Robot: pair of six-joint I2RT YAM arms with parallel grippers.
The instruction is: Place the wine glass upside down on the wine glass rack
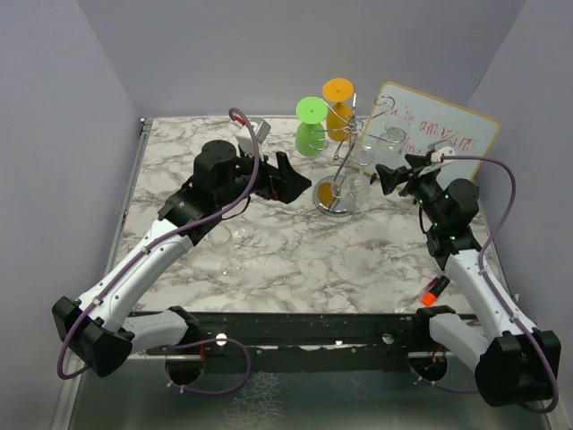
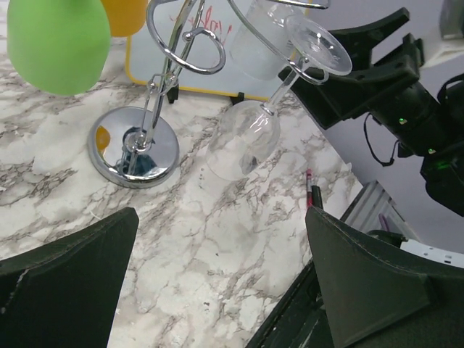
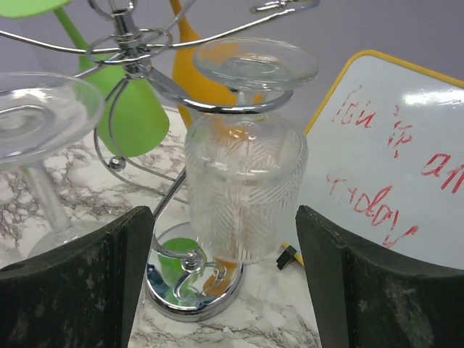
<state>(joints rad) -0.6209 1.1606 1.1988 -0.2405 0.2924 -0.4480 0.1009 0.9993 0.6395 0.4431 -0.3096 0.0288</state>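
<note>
- Your right gripper [image 1: 387, 176] sits at the 3 o'clock side of the wine glass rack [image 1: 336, 199]. Its fingers [image 3: 370, 283] are spread wide and grip nothing.
- The wine glass [image 3: 246, 188], clear with a cut pattern, shows straight ahead between those fingers. It hangs upside down, its foot resting in a curled arm of the rack. You can see no contact between the fingers and the glass.
- In the top view the wine glass hangs at about 2 o'clock from the rack's post.
- A second clear glass [image 2: 245, 138] with a thin stem hangs at about 4 o'clock. It is tilted, and its foot is caught in another arm.
- A green glass [image 1: 309, 125] hangs at 10 o'clock of the post and an orange glass [image 1: 338, 100] at 12 o'clock.
- Your left gripper [image 1: 295, 179] is at the rack's 9 o'clock, apart from it. Its jaws stand fully apart and hold nothing.
- The whiteboard [image 1: 443, 134] leans at 2 o'clock behind the rack, on the marble table [image 1: 295, 246].
</note>
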